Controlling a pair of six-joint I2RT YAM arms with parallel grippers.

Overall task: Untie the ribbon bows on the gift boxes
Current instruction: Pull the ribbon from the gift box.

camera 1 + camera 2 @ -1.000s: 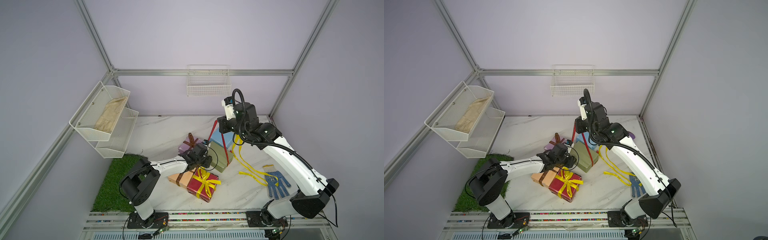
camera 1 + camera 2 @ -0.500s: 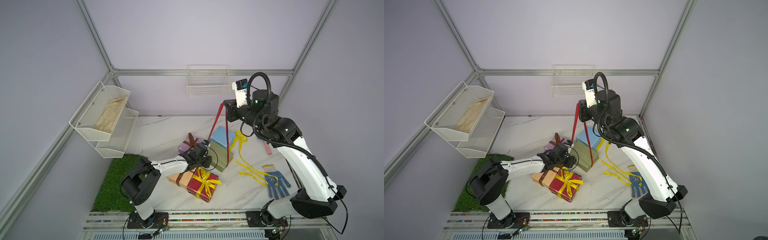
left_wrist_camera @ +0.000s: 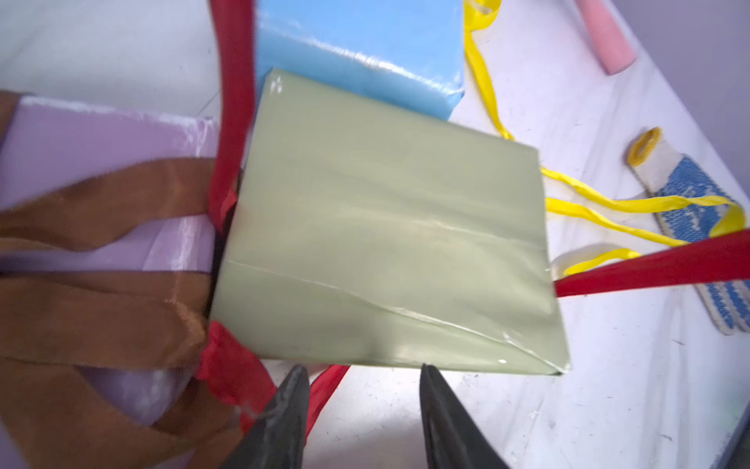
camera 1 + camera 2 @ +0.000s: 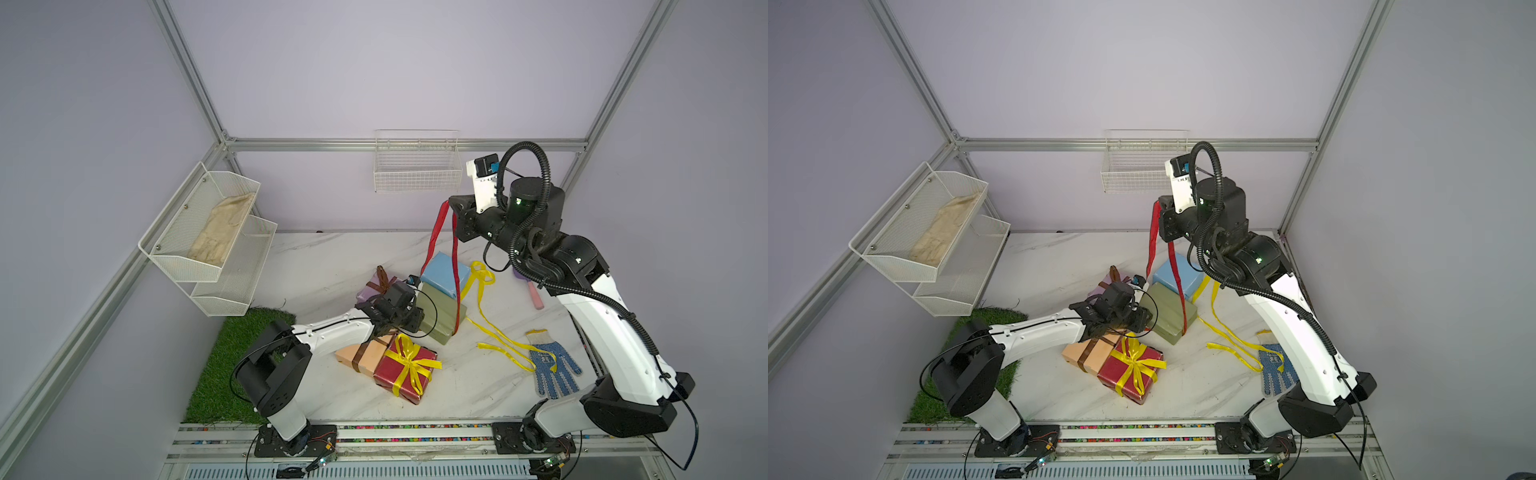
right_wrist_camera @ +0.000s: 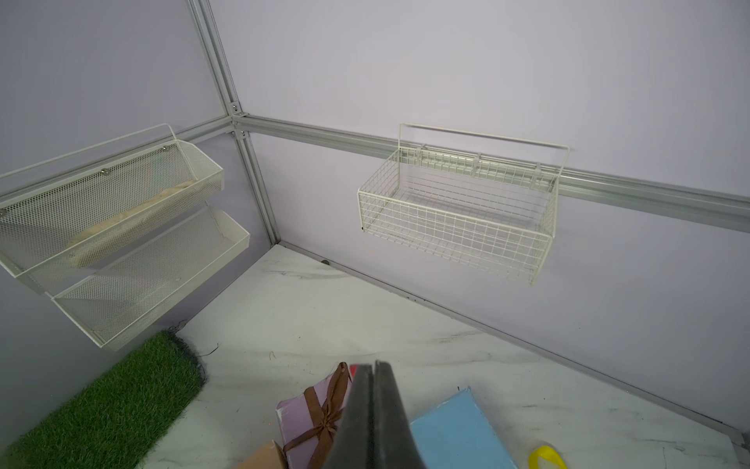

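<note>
My right gripper (image 4: 452, 206) is raised high above the table and shut on the red ribbon (image 4: 456, 266). Its two strands hang down around the olive green box (image 4: 440, 311), which leans on the light blue box (image 4: 444, 274). My left gripper (image 3: 361, 369) stands open at the olive box's (image 3: 385, 227) near edge, with a red strand (image 3: 324, 385) beside one finger. The lilac box (image 4: 368, 293) keeps its brown bow (image 5: 324, 418). A yellow bow (image 4: 409, 361) is tied on the dark red box (image 4: 405, 374), next to the peach box (image 4: 353, 355). A loose yellow ribbon (image 4: 498, 340) lies on the table.
A blue-dotted glove (image 4: 552, 370) and a purple tool with a pink handle (image 4: 536, 297) lie at the right. A white wire basket (image 4: 417, 166) hangs on the back wall, two mesh shelves (image 4: 208, 232) on the left wall. A grass mat (image 4: 232, 365) covers the front left.
My right gripper has risen, drawing the red ribbon up with it. The left arm has stayed at the olive box.
</note>
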